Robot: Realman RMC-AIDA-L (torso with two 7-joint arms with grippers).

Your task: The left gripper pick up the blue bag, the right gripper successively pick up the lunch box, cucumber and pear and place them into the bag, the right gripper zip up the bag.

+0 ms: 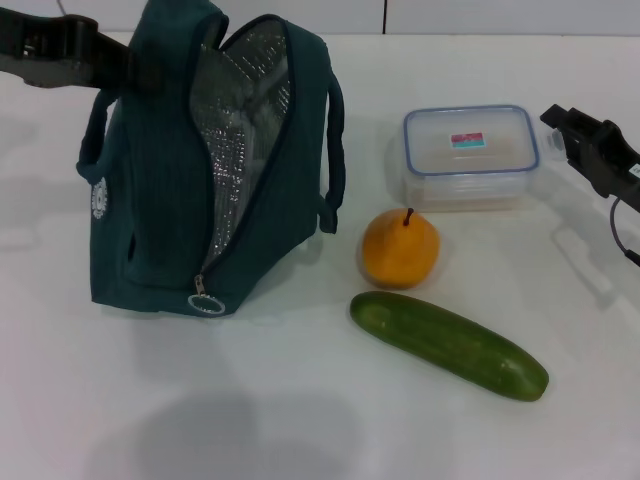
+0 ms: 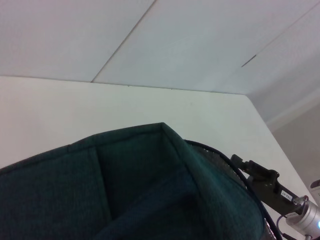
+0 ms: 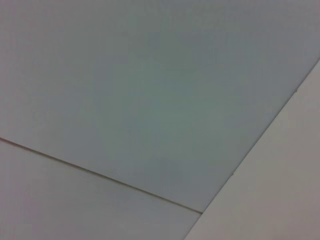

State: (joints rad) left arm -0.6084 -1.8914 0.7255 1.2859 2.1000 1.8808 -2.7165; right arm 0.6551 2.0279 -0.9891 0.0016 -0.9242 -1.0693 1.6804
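Observation:
The blue bag (image 1: 160, 190) stands upright at the left of the white table, its zip open and the silver lining showing. My left gripper (image 1: 135, 62) reaches in from the upper left and is shut on the bag's top edge; the left wrist view shows the bag's fabric (image 2: 135, 190) right under it. The lunch box (image 1: 470, 155) sits closed at the back right. In front of it is the pear (image 1: 400, 250), and the cucumber (image 1: 450, 345) lies slantwise nearer to me. My right gripper (image 1: 556, 130) hovers open just right of the lunch box, holding nothing.
The bag's ring zip pull (image 1: 205, 300) hangs at the low end of the opening, near the table. The table (image 1: 300, 420) is white, with a wall behind it. The right wrist view shows wall panels and part of the table.

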